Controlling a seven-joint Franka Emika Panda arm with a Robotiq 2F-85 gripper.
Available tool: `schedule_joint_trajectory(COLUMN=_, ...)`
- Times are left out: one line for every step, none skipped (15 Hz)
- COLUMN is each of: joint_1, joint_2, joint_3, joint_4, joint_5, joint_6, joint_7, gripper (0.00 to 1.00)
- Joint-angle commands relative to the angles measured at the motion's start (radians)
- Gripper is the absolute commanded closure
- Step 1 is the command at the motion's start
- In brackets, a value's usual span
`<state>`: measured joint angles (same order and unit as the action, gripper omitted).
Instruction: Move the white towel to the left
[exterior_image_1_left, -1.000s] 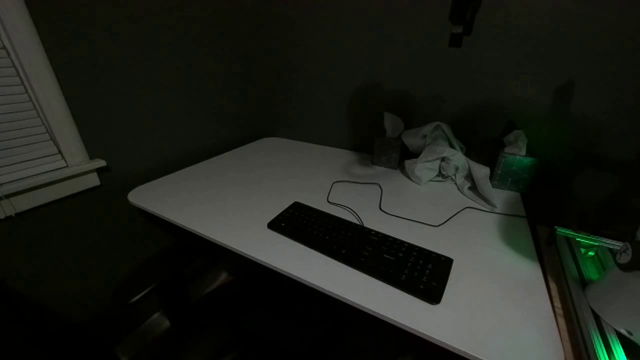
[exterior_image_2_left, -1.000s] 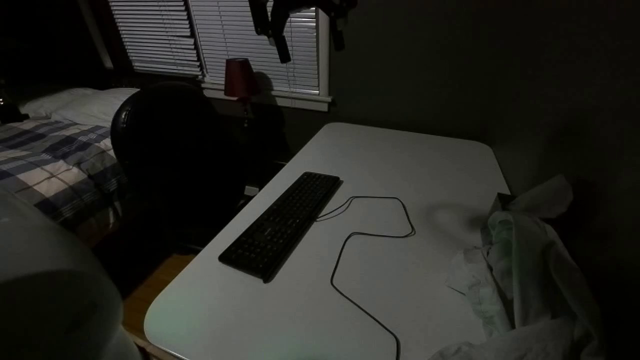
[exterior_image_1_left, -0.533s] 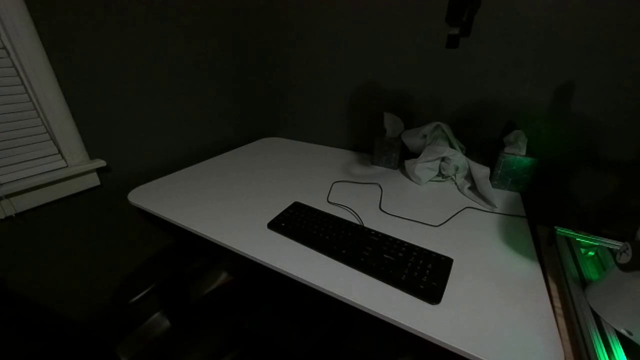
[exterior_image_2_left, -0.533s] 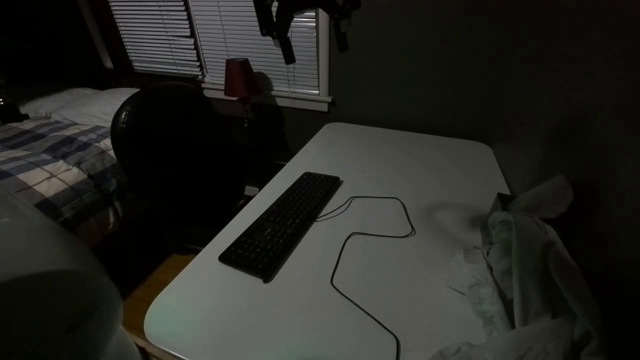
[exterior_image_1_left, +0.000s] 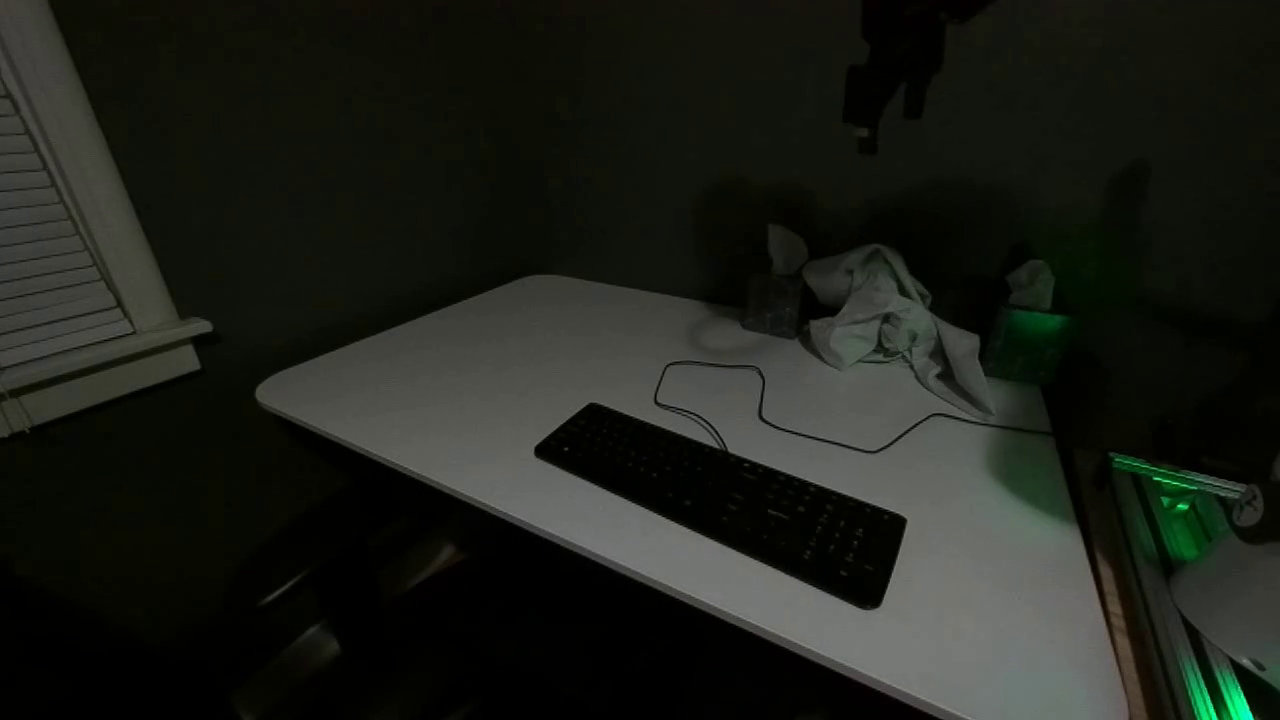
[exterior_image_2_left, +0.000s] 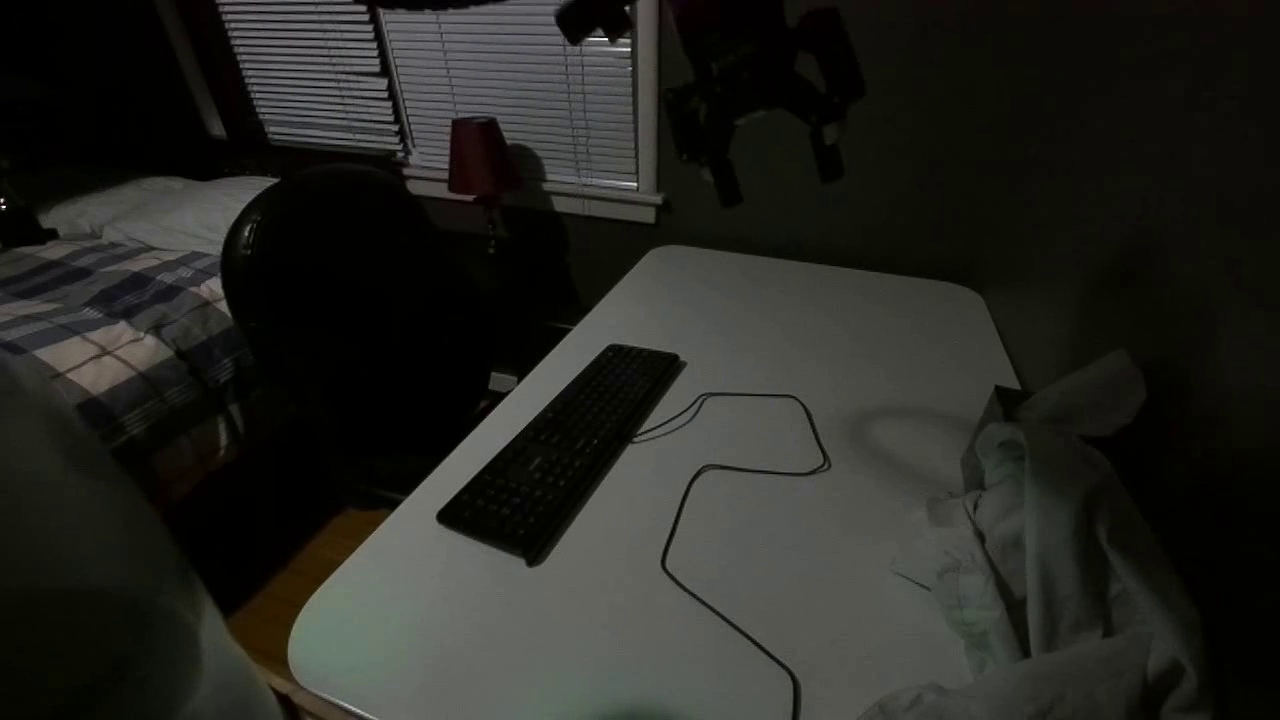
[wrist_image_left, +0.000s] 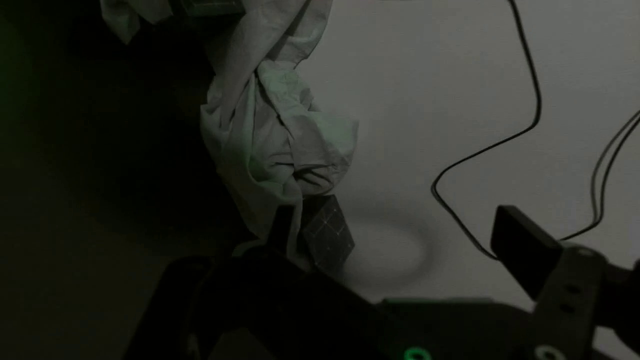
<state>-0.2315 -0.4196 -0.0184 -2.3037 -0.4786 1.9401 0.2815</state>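
In an exterior view, going left to right, the bench (exterior_image_1_left: 430, 370) begins low down, far to the left of the gripper (exterior_image_1_left: 890, 128). Next is a black keyboard (exterior_image_1_left: 720, 500), lower than the gripper and mostly to its left. Then comes a tissue box (exterior_image_1_left: 772, 305), down and a bit left of the gripper. After that is the white towel (exterior_image_1_left: 872, 310), in a messy heap on the bench, lower than the gripper and well apart from it. The towel is just beside the tissue box, but I can't tell if they touch. Then there is the gripper, up in the air, with its fingers (wrist_image_left: 525, 250) spread wide and nothing between them. Last is a green-lit tissue box (exterior_image_1_left: 1027, 345), down and to the right of the gripper.

So how much is done? Not much, I think. The gripper is not holding the towel. The reach down, the grab, the lift, the trip left and the letting go all look undone to me. I can't be sure which way "left" is meant. My guess is that the gripper should come down next and pinch a loose fold.
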Motion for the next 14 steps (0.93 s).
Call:
schedule_joint_trajectory(joint_1=-0.029, joint_2=0.155, joint_3=-0.043, joint_4=0.036, joint_5=-0.047, joint_6=0.09, joint_7=0.07, gripper=0.0)
schedule_joint_trajectory(joint_1=-0.036, joint_2=0.197, joint_3=-0.057, joint_4=0.046, joint_5=-0.051, joint_6=0.113, joint_7=0.078, gripper=0.0)
schedule_joint_trajectory(joint_1=-0.038, joint_2=0.234, joint_3=-0.076, joint_4=0.054, joint_5=-0.048, joint_6=0.135, joint_7=0.061, gripper=0.0)
schedule_joint_trajectory(joint_1=-0.042, joint_2=0.273, joint_3=-0.097, joint_4=0.063, joint_5=-0.043, joint_6=0.167, joint_7=0.048, gripper=0.0)
schedule_joint_trajectory(joint_1=-0.045, joint_2=0.308, joint_3=-0.115, joint_4=0.073, joint_5=-0.047, joint_6=0.198, joint_7=0.037, gripper=0.0)
schedule_joint_trajectory(joint_1=-0.049, joint_2=0.349, joint_3=-0.134, joint_4=0.086, joint_5=-0.049, joint_6=0.224, joint_7=0.029, gripper=0.0)
schedule_joint_trajectory(joint_1=-0.052, joint_2=0.385, joint_3=-0.152, joint_4=0.098, joint_5=-0.053, joint_6=0.256, joint_7=0.021, gripper=0.0)
schedule_joint_trajectory(joint_1=-0.055, joint_2=0.418, joint_3=-0.169, joint_4=0.112, joint_5=-0.055, joint_6=0.278, joint_7=0.01, gripper=0.0)
schedule_joint_trajectory(joint_1=-0.059, joint_2=0.453, joint_3=-0.187, joint_4=0.125, joint_5=-0.063, joint_6=0.316, joint_7=0.002, gripper=0.0)
schedule_joint_trajectory(joint_1=-0.061, joint_2=0.485, joint_3=-0.203, joint_4=0.143, joint_5=-0.067, joint_6=0.337, joint_7=-0.004, gripper=0.0)
schedule_joint_trajectory(joint_1=-0.063, joint_2=0.515, joint_3=-0.219, joint_4=0.161, joint_5=-0.067, joint_6=0.36, joint_7=-0.026, gripper=0.0)
schedule_joint_trajectory(joint_1=-0.064, joint_2=0.546, joint_3=-0.235, joint_4=0.176, joint_5=-0.089, joint_6=0.388, joint_7=-0.039, gripper=0.0)
schedule_joint_trajectory(joint_1=-0.065, joint_2=0.573, joint_3=-0.251, joint_4=0.193, joint_5=-0.104, joint_6=0.416, joint_7=-0.053, gripper=0.0)
schedule_joint_trajectory(joint_1=-0.065, joint_2=0.601, joint_3=-0.266, joint_4=0.21, joint_5=-0.122, joint_6=0.439, joint_7=-0.063, gripper=0.0)
